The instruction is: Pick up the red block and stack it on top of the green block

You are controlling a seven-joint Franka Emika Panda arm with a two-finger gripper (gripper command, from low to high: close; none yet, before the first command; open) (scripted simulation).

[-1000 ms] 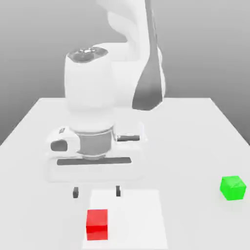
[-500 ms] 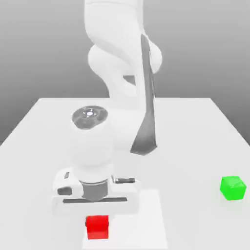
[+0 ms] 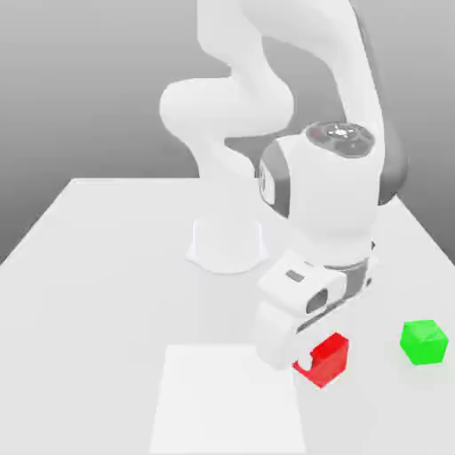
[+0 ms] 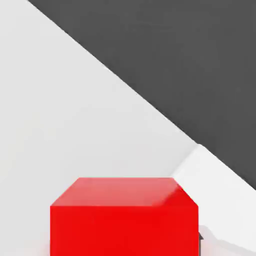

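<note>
And here's the red block (image 3: 325,359), clamped between the fingers (image 3: 304,361), turned at an angle under the hand and sitting to the exterior view's left of the green block (image 3: 424,343), with a gap between the two! The green block rests alone on the bench (image 3: 98,311) over at the exterior view's right, while the white square patch (image 3: 227,400) lies at the near side, left of the green one, nothing on top of it, and nothing stands between the red block and the green!
</note>
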